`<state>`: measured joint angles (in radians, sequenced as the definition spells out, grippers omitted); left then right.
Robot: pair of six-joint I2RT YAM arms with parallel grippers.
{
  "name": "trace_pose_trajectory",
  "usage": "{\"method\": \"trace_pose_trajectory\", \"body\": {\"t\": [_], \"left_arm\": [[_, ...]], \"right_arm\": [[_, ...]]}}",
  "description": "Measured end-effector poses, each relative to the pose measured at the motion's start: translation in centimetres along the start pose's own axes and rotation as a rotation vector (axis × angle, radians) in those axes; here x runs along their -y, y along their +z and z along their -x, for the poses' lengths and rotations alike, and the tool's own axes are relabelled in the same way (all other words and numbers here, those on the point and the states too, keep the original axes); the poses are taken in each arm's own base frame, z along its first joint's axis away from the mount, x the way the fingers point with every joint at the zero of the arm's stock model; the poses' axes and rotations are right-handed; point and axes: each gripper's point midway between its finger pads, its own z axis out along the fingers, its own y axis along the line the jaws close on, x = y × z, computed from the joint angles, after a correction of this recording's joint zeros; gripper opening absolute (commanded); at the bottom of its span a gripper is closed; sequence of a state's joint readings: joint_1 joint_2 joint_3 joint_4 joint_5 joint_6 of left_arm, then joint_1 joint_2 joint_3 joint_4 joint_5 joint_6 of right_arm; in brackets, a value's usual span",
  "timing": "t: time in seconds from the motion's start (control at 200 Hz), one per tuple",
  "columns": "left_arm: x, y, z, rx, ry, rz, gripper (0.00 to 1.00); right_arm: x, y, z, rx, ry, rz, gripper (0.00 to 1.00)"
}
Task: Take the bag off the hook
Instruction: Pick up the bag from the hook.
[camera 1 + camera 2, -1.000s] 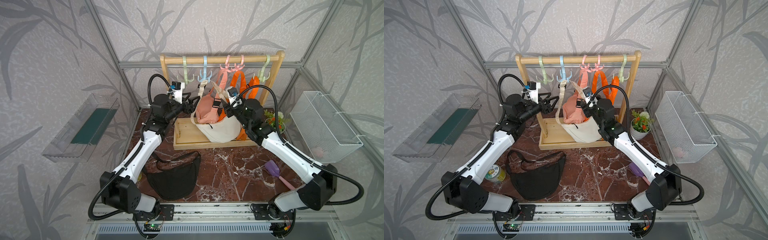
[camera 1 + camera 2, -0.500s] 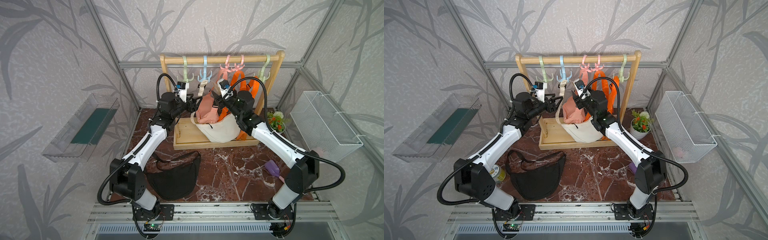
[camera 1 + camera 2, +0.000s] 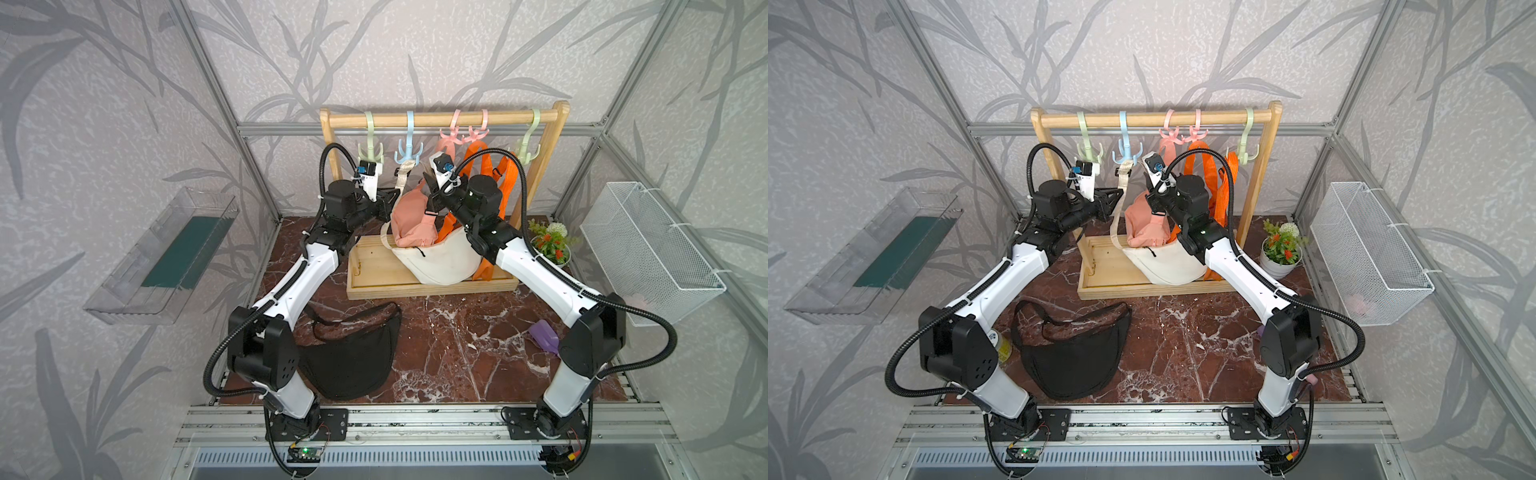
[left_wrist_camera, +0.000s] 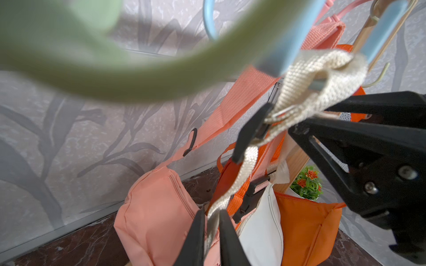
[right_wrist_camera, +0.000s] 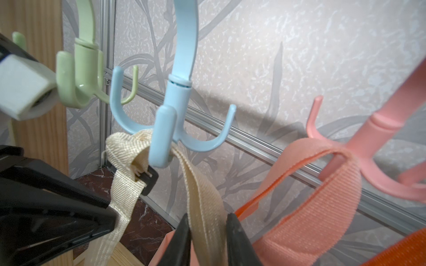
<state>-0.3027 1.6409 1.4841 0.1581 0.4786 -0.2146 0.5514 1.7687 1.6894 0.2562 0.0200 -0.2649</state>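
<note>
A cream bag (image 3: 440, 262) (image 3: 1167, 266) hangs on the wooden rack by its cream strap (image 3: 404, 176) (image 5: 200, 188), which loops over the blue hook (image 3: 409, 151) (image 3: 1126, 153) (image 5: 175, 124). My left gripper (image 3: 388, 203) (image 4: 212, 216) is shut on one run of that strap below the hook. On the other run, just under the hook, my right gripper (image 3: 432, 193) (image 5: 208, 218) is still partly open. In the left wrist view the strap (image 4: 306, 85) bunches over the hook's prong. The bag's body (image 4: 262, 225) sits below, in front of a pink bag.
A pink bag (image 3: 411, 220) and an orange bag (image 3: 486, 166) hang from pink hooks close beside the cream one. The rack's rail (image 3: 440, 118) is above. A black bag (image 3: 353, 361) lies on the marble table. A potted plant (image 3: 550, 245), wire basket (image 3: 648, 249) and clear tray (image 3: 166, 253) are off to the sides.
The right arm rose toward the blue hook. The left gripper, open before, has closed on the cream strap on one side of the hook, and the right one has partly closed on the other.
</note>
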Motion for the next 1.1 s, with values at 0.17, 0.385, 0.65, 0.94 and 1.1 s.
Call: {"method": "trace_pose_trajectory", "body": {"t": [0.17, 0.385, 0.65, 0.94, 1.1], "left_arm": [[-0.2, 0.0, -0.4, -0.015, -0.002, 0.013, 0.0], [-0.3, 0.0, -0.4, -0.017, -0.004, 0.018, 0.0], [-0.2, -0.2, -0.2, -0.018, -0.007, 0.022, 0.0], [0.7, -1.9, 2.2, 0.018, 0.008, 0.049, 0.0], [1.5, -2.6, 3.6, 0.046, 0.017, 0.045, 0.0]], "right_arm": [[0.0, 0.0, 0.0, 0.0, 0.009, 0.0, 0.21], [0.1, 0.0, -0.3, -0.013, 0.015, -0.005, 0.13], [0.2, -0.2, -0.2, -0.019, 0.025, -0.009, 0.13], [1.0, -1.9, 2.9, 0.023, 0.029, -0.018, 0.12], [1.7, -3.1, 5.7, 0.074, 0.03, -0.029, 0.11]]}}
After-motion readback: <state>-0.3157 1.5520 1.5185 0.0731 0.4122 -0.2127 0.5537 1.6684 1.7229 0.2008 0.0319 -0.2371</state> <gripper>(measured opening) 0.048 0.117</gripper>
